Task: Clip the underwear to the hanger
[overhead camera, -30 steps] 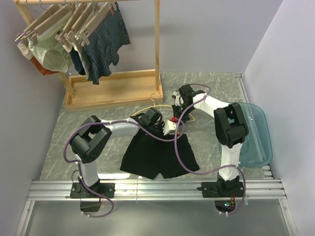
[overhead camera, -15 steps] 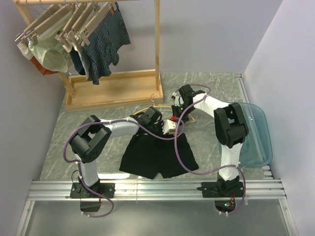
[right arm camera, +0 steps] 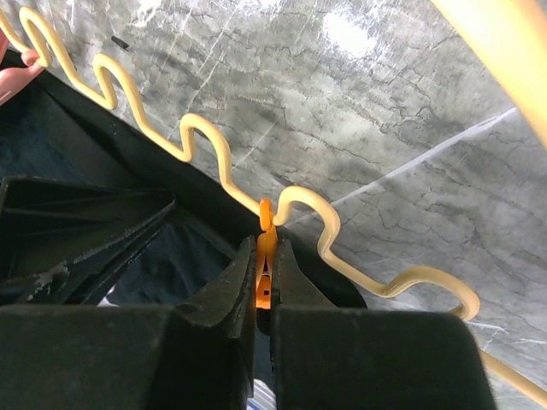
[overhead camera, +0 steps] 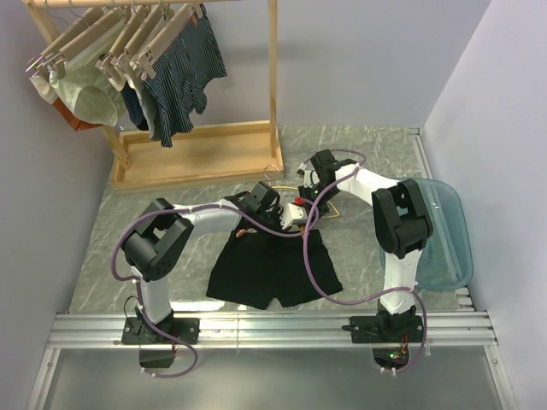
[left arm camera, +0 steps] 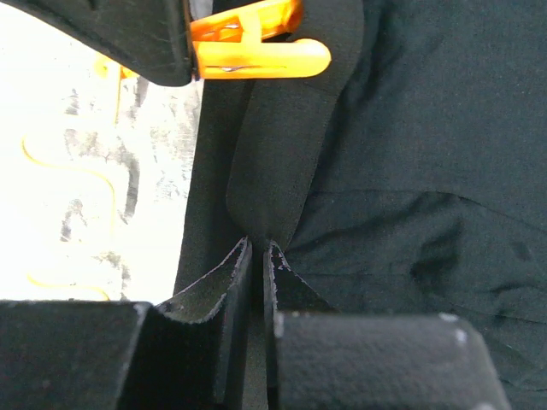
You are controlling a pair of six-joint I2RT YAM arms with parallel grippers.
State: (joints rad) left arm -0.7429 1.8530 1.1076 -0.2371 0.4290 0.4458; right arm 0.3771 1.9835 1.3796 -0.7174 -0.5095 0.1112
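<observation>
Underwear (left arm camera: 410, 171) waistband pinched in left gripper (left arm camera: 259, 249) | right gripper (right arm camera: 265, 249) squeezing hanger clip (right arm camera: 265, 215)

The left arm (overhead camera: 156, 246) and right arm (overhead camera: 398, 218) have white links, bulky black joints and looping purple cables (overhead camera: 308, 256); pincer fingers (left arm camera: 201, 299) are black.

The left gripper (left arm camera: 258, 249) drew the underwear (overhead camera: 269, 269) waistband a little closer to the wooden rack (overhead camera: 197, 154), and the whole garment slid that way with it
</observation>
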